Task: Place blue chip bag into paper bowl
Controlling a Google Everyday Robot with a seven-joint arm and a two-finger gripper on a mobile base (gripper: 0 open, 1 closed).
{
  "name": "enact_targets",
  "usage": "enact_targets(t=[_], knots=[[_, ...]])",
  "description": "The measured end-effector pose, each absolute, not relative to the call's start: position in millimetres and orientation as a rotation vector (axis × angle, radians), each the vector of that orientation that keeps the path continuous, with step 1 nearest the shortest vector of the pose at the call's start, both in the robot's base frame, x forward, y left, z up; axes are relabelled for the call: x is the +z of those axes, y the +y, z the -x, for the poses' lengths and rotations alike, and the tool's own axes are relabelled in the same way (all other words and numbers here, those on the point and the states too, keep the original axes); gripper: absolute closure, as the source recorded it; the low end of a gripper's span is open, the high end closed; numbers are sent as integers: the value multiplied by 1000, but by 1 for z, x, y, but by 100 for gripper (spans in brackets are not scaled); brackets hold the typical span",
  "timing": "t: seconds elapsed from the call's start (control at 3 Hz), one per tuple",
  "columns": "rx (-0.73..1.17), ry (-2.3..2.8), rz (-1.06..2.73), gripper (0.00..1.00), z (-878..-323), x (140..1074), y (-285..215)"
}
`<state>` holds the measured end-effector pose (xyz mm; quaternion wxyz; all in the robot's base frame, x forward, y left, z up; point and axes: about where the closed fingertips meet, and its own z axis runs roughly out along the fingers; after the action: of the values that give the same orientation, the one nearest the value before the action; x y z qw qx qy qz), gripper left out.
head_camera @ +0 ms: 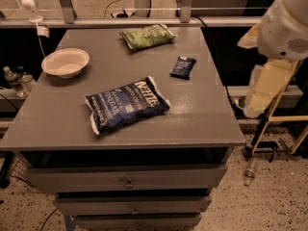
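Observation:
The blue chip bag point(127, 106) lies flat near the middle of the grey table point(202, 124), with its white lettering facing up. The paper bowl point(65, 62) stands upright and empty at the table's left edge, a good way left of and beyond the bag. My arm point(284, 25) hangs off the table's right side. The gripper point(262, 90) shows as a pale cream shape pointing down beyond the right edge. It is well clear of the bag and the bowl and holds nothing that I can see.
A green chip bag point(147, 36) lies at the back of the table. A small dark blue snack packet point(183, 67) lies right of centre. Drawers point(128, 182) sit below the tabletop. A water bottle point(14, 81) stands off to the left, and a rail point(144, 22) runs behind.

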<state>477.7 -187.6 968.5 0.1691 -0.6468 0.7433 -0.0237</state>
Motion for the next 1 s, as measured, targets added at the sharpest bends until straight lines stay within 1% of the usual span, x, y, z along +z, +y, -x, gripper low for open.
enact_targets(t=[0.33, 0.67, 1.0], knots=[[-25, 2039, 1957, 0, -511, 949, -161], [24, 1973, 2097, 0, -541, 914, -125], [94, 1898, 2196, 0, -555, 885, -90]])
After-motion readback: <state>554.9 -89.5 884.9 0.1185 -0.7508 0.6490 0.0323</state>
